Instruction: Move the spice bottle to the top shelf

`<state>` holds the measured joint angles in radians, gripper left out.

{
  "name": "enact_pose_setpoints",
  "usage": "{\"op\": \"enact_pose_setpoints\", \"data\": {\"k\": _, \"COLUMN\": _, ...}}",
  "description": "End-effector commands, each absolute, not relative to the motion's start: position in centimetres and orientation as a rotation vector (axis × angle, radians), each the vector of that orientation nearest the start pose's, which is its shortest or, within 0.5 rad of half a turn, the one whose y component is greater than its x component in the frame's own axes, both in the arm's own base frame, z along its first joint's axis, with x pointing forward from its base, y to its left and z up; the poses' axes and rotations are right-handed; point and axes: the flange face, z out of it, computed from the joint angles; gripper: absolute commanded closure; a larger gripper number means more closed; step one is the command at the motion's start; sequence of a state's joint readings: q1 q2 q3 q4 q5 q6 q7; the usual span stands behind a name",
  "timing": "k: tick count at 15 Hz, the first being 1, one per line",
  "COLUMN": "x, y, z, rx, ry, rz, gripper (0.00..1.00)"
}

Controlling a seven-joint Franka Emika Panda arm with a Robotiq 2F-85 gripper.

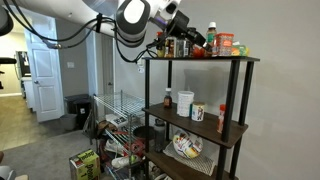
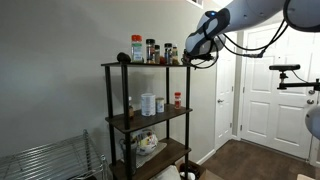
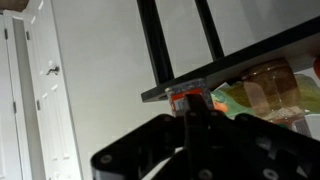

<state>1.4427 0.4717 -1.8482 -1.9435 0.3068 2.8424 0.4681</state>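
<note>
spice bottle (image 1: 208,32) stands on the top shelf (image 1: 200,59) — gripper (image 1: 186,42) at the shelf's end, jaws pinched shut, seemingly empty — opening the jaws again is still left.

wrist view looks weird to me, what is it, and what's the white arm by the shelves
The white thing is a robot arm; the black gripper at its end does the grasping. Two pictures come from cameras standing in the room, on different sides of the shelf unit. The wrist view comes from a camera on the arm, looking past the gripper at a shelf edge. On the top shelf stand jars, including a red-orange spice bottle. A white cup stands on the middle shelf. The gripper is shut; I cannot see it holding anything.
</note>
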Motion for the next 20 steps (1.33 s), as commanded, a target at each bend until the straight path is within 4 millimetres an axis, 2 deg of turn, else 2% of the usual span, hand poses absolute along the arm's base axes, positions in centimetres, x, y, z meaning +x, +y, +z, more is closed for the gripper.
{"op": "enact_pose_setpoints", "data": {"k": 1, "x": 56.9, "y": -12.4, "z": 64.3, "rx": -2.567, "ry": 1.197, "rz": -1.688, "gripper": 1.0}}
{"op": "enact_pose_setpoints", "data": {"k": 7, "x": 58.0, "y": -12.3, "z": 64.9, "rx": -2.565, "ry": 1.205, "rz": -1.704, "gripper": 1.0}}
{"op": "enact_pose_setpoints", "data": {"k": 20, "x": 59.8, "y": -12.6, "z": 64.7, "rx": -2.573, "ry": 1.198, "rz": -1.717, "gripper": 1.0}}
